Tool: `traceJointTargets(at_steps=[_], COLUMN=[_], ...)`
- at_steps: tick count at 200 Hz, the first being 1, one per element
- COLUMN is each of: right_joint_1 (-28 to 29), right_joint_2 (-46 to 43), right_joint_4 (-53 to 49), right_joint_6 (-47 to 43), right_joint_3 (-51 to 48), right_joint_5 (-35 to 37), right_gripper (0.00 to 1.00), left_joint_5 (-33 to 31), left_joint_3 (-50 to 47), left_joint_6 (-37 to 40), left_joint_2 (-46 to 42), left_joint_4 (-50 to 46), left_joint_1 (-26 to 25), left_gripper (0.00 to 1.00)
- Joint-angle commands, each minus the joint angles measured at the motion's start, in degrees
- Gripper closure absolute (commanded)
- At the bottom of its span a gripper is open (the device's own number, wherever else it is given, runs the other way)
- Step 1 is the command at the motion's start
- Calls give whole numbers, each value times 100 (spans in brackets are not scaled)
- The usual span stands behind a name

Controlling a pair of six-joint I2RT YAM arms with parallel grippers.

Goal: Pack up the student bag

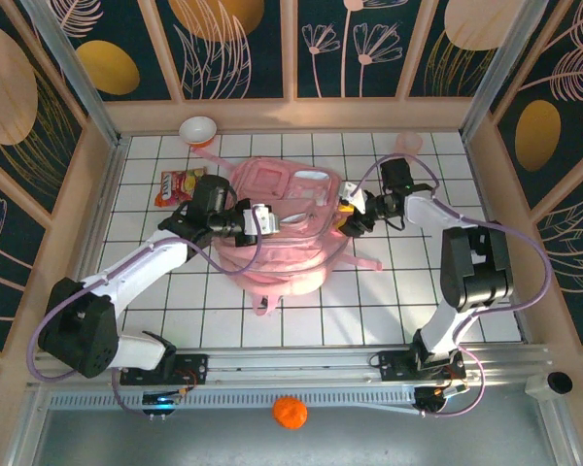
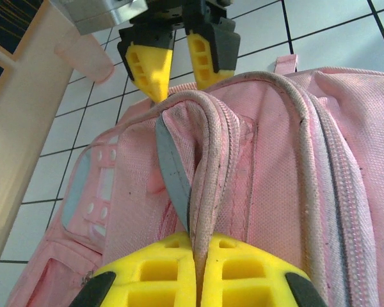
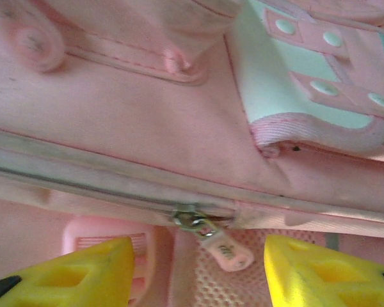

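While clamping, left claw: clenching hard on the zipper edge of the student bag, pinching that ridge of piping right between the pads.
Right claw: standing half spread, grasping nothing; hovering with the zipper pull between its two tips, touching neither.
Student bag: lying flat beneath both claws, spanning the gap between them; being held at one end of the seam by the left claw, being faced from the far end by the right.
Step, judging: lining up to take the pull, opening the bag before any packing.
Risk, missing the tab: closing on a small floppy pull lying slightly off-centre between the tips, likely nipping mesh or seam instead, or flicking the tab aside.
Risk, losing the hold: hauling the slider against the left claw's thin pinch, possibly dragging the piping out from between the pads, then sliding the whole soft bag along.
Risk, jamming: pulling at an angle to the track, possibly catching loose fabric beside the slider.
Snack packet: lying well apart, off to the outer side of the left claw, outside the bag.
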Motion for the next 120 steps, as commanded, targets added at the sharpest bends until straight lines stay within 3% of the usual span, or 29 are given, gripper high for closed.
traceJointTargets(at_steps=[1,34,81,120], right_joint_1=[20,32,275,304], right_joint_2=[232,372,498,411], right_joint_4=[-280,-56,-1120,-1677], right_joint_6=[-406,-295,-529,-197], right_joint_3=[196,230,472,509], right_joint_5=[-86,-236,-533,-626], right_gripper=[45,45,53,61], left_joint_5=[380,418,257,180], left_joint_3=[77,136,70,42], left_joint_6=[330,376,10,-2], left_joint_2=[-304,-277,-239,-199], left_joint_4=[447,386,801,833], left_joint_1=[28,30,26,26], left_gripper=[100,100,100,100])
